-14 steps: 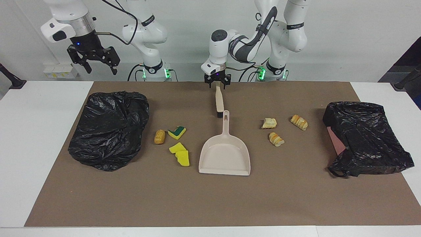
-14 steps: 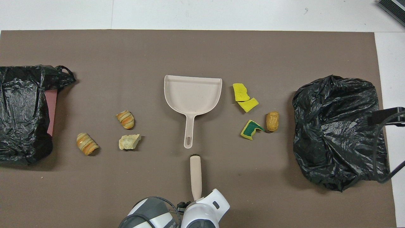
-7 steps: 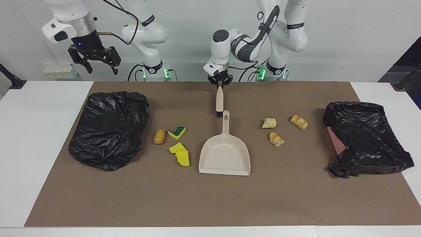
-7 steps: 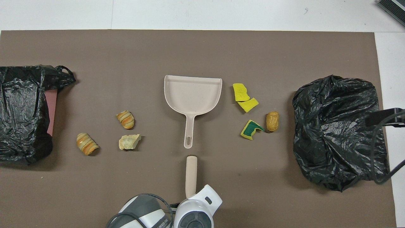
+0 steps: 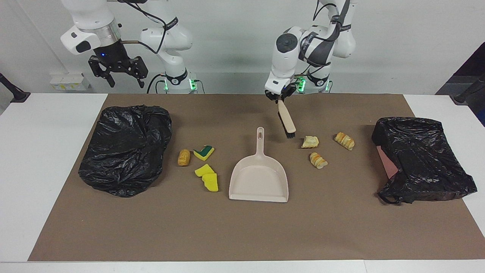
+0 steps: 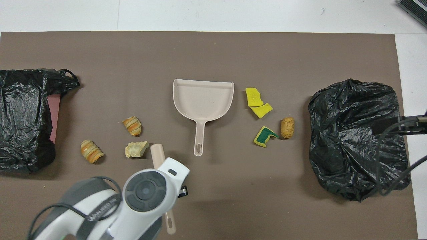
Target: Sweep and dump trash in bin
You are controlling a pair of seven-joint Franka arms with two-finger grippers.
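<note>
The left gripper (image 5: 280, 99) has its fingers clamped on the handle of a small beige brush (image 5: 287, 120), which slants down with its dark bristles just beside the pale bread chunk (image 5: 310, 141). Whether the bristles touch the mat (image 5: 242, 227) is hard to tell. From overhead, the left arm's wrist hides most of the brush, leaving only its two ends in sight.

The trash lies in two groups on either side of the beige dustpan (image 5: 259, 178): three bread-like chunks toward the left arm's end, and three yellow sponge wedges (image 5: 207, 180) plus one tan lump (image 5: 183, 157) toward the right arm's end.

A black-bagged bin (image 5: 125, 148) sits at each end of the worktop (image 5: 22, 170); the other bag (image 5: 422, 159) is cut off at the overhead frame's edge.

The right gripper (image 5: 122, 74) is moving inward, fingers apart, high over the worktop's edge at the right arm's end.
</note>
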